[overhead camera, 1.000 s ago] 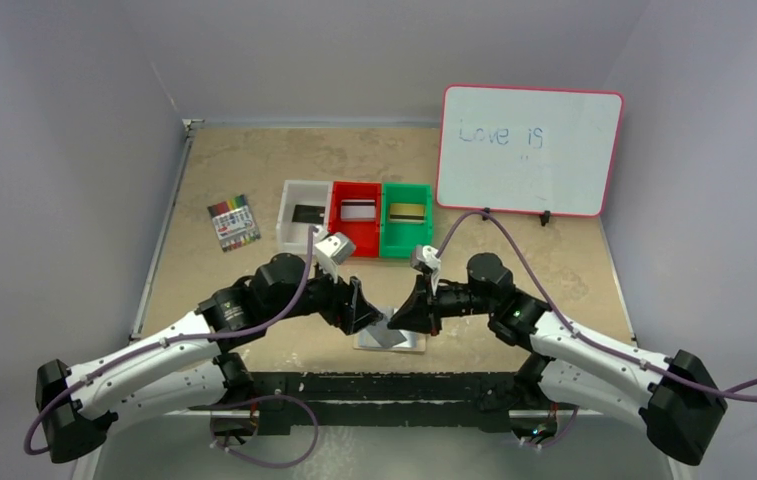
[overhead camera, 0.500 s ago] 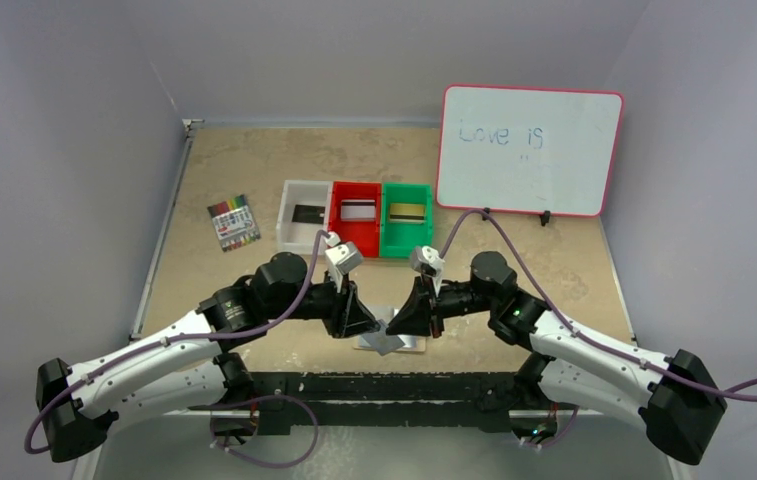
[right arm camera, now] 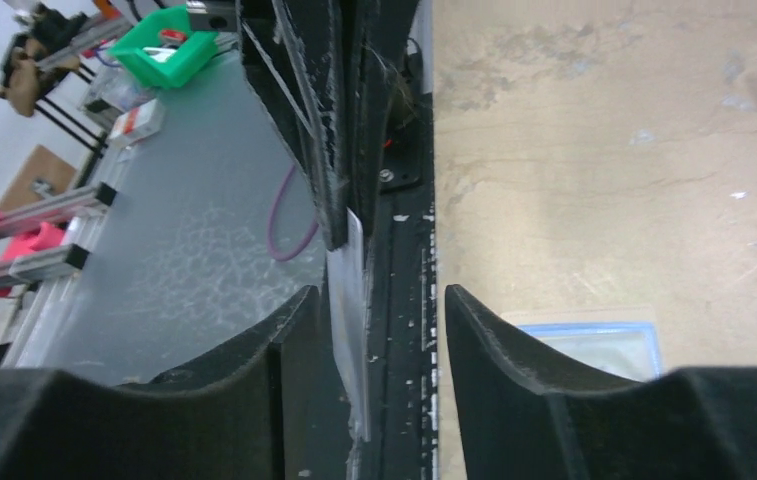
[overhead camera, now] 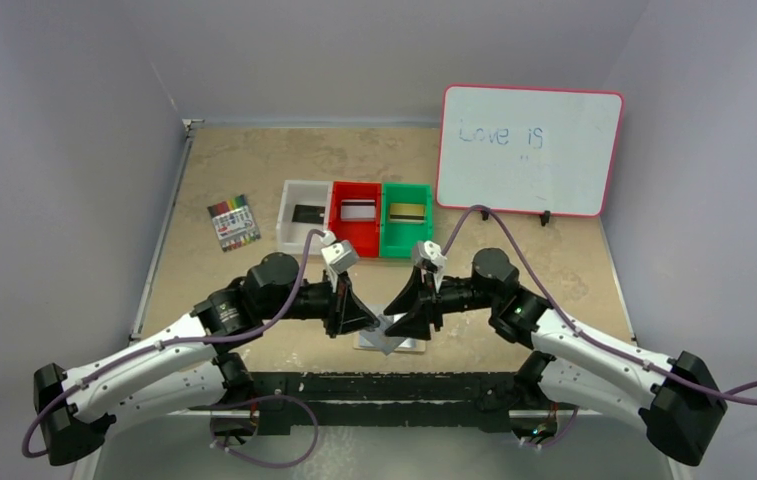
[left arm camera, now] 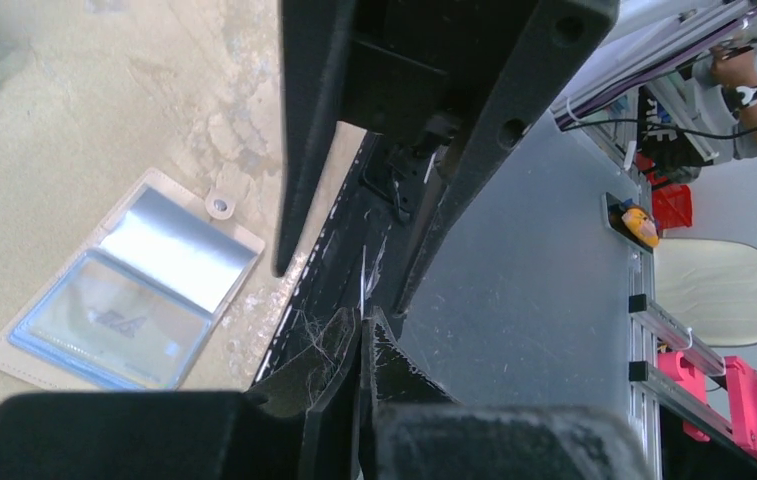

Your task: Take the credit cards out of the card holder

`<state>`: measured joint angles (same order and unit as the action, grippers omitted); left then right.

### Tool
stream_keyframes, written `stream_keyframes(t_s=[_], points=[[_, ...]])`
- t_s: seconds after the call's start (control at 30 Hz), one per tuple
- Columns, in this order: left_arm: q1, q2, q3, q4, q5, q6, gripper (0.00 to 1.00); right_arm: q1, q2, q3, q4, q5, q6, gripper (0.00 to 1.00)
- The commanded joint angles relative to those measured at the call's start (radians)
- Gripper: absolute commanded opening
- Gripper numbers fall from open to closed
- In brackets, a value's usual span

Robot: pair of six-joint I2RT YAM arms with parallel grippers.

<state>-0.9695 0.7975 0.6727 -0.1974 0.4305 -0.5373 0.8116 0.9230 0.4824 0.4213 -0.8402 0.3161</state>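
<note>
The left gripper (left arm camera: 362,335) is clenching its fingers on a thin pale card (right arm camera: 347,300) and holding it edge-up above the near edge of the table (overhead camera: 254,170). In the left wrist view the two fingers are meeting with no gap, and only a fine pale line of the card is showing above them.

The right gripper (right arm camera: 379,305) is facing the left one from the other side, with its fingers standing apart. The card is hanging between them, close to one finger and clearly free of the other, so this gripper is not pinching it.

The card holder (left arm camera: 139,290) is lying open and flat on the table just below the two grippers, near the front edge. Its pale blue clear pockets are facing up and its small snap tab is pointing to the right; the beige border is showing around the pockets.

Farther back, three bins are sitting side by side in a row, touching:
- the white bin (overhead camera: 287,215) is holding a black card (overhead camera: 306,213),
- the red bin (overhead camera: 337,228) is holding a silver-grey card (overhead camera: 357,210),
- the green bin (overhead camera: 424,228) is holding a gold card (overhead camera: 407,212).

A pack of markers (overhead camera: 233,223) is lying left of the white bin, well apart from it. A whiteboard (overhead camera: 531,150) is standing at the back right with blue writing on it.
</note>
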Motion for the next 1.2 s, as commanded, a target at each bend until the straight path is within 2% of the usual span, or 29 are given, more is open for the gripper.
stream_keyframes(t_s=[0.0,0.13,0.33,0.47,0.7,0.9,1.0,1.07,1.17], points=[[0.003,-0.048,-0.008,0.106,-0.002,-0.007,0.0,0.0,-0.034,0.04,0.017,0.05,-0.05,0.59],[0.003,-0.077,-0.006,0.115,-0.008,0.0,0.0,-0.001,-0.014,0.04,0.032,0.016,-0.028,0.58],[0.002,-0.066,-0.008,0.095,-0.009,0.018,0.0,0.0,0.05,0.06,0.12,-0.055,0.036,0.47],[0.002,-0.05,-0.004,0.1,-0.006,0.019,0.0,0.0,0.07,0.08,0.128,-0.07,0.029,0.52],[0.003,-0.033,0.008,0.064,-0.019,0.039,0.0,-0.001,0.096,0.076,0.131,-0.141,0.077,0.36],[0.002,-0.048,0.027,-0.003,-0.033,0.065,0.0,0.0,0.09,0.054,0.177,-0.143,0.116,0.28],[0.002,-0.058,0.026,-0.001,-0.046,0.057,0.0,0.0,0.088,0.058,0.171,-0.118,0.122,0.33],[0.002,-0.063,0.026,0.007,-0.05,0.056,0.0,0.0,0.122,0.066,0.173,-0.129,0.13,0.25],[0.002,-0.079,0.025,0.003,-0.074,0.061,0.0,0.0,0.157,0.095,0.117,-0.153,0.089,0.23]])
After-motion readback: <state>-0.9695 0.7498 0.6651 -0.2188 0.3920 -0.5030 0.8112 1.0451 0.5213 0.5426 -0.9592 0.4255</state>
